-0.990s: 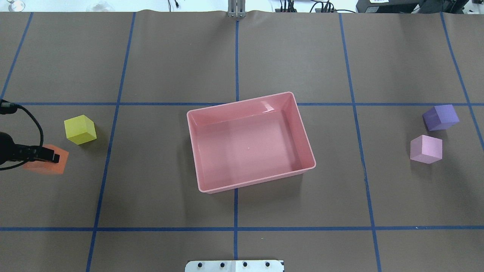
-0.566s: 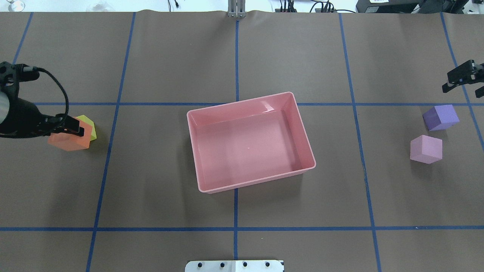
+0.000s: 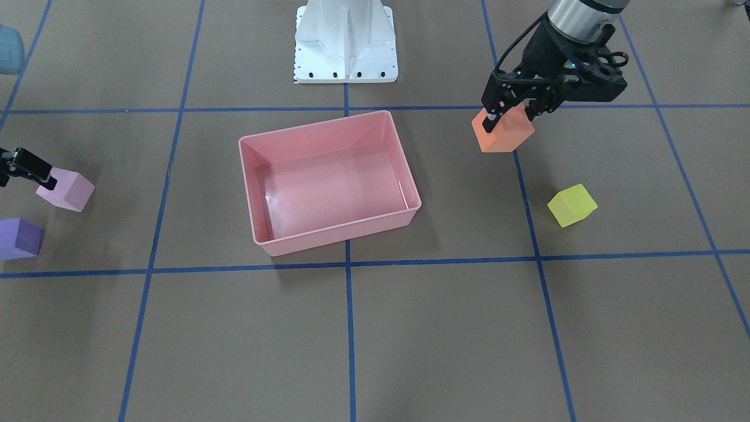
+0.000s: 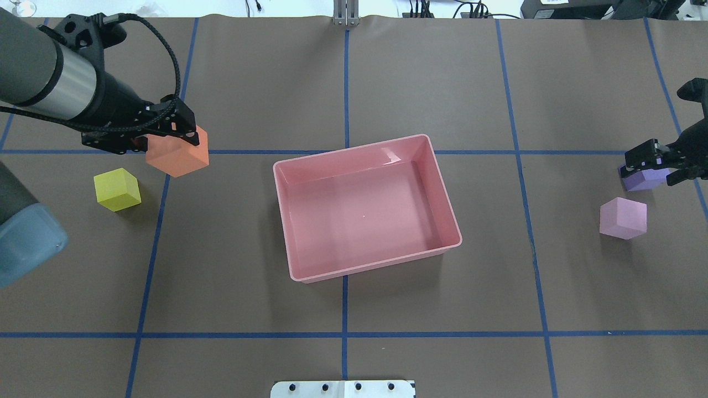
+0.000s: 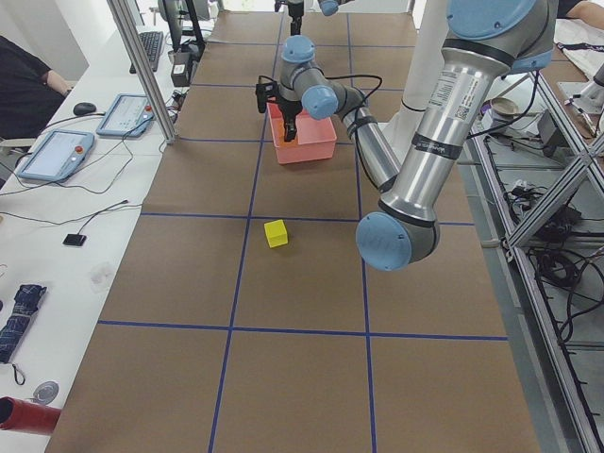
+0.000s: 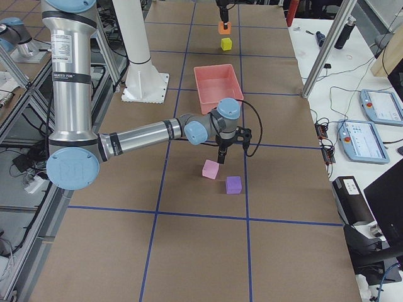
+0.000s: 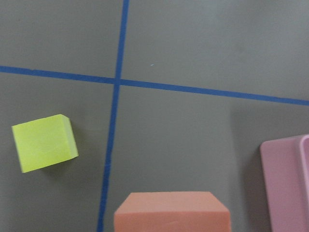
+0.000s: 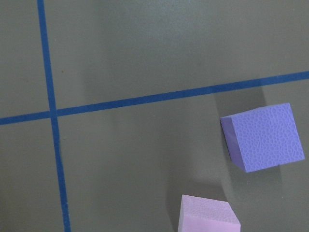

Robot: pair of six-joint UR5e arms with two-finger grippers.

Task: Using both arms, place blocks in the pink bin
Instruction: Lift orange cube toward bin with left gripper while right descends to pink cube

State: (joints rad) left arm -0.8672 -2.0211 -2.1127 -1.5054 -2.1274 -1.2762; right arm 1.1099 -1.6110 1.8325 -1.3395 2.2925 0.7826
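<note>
The pink bin (image 4: 365, 213) stands empty at the table's middle; it also shows in the front view (image 3: 334, 181). My left gripper (image 4: 171, 138) is shut on the orange block (image 4: 180, 155) and holds it above the table, left of the bin. The yellow block (image 4: 117, 189) lies on the table behind it, further left. My right gripper (image 4: 661, 166) is open and empty, raised over the purple block (image 4: 641, 179) and the light pink block (image 4: 623, 218) at the far right. The right wrist view shows the purple block (image 8: 263, 137) and the light pink block (image 8: 207, 215) below.
The white pedestal base (image 3: 345, 41) stands at the robot's edge of the table. My left arm's blue elbow cap (image 4: 27, 243) hangs over the table's left part. Blue tape lines grid the brown table cover.
My left gripper has lifted the orange block off the table and carried it past the yellow block toward the bin. My right gripper has come in from the right edge toward the purple block.
</note>
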